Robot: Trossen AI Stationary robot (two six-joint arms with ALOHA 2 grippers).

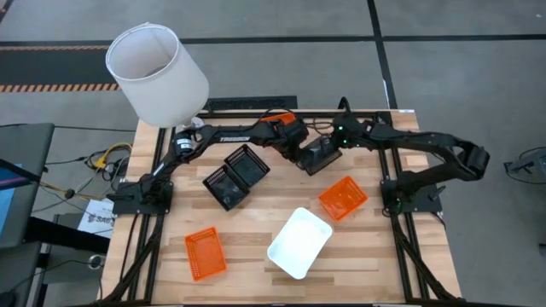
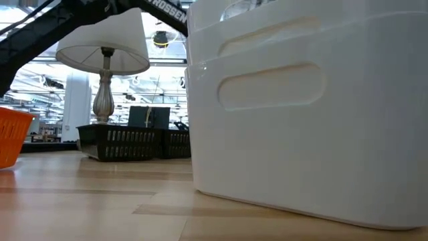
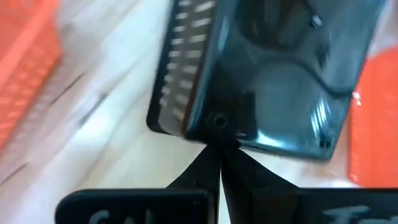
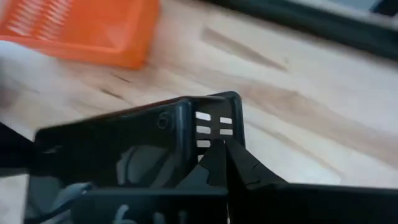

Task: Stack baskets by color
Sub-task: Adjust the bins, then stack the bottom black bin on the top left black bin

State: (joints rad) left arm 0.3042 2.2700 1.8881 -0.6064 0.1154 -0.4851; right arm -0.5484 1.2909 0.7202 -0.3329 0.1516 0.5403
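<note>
Both pincers, left and right, clenched on one black basket beyond the white stack; opposing pulls may drop it.

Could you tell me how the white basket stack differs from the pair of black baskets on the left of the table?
The white basket stack has solid-looking walls; the black baskets have slotted, see-through sides. The white ones sit nested near the front edge; the black ones lie side by side, touching, nearer the middle. Both rest on the wooden table, skewed to its edges.
</note>
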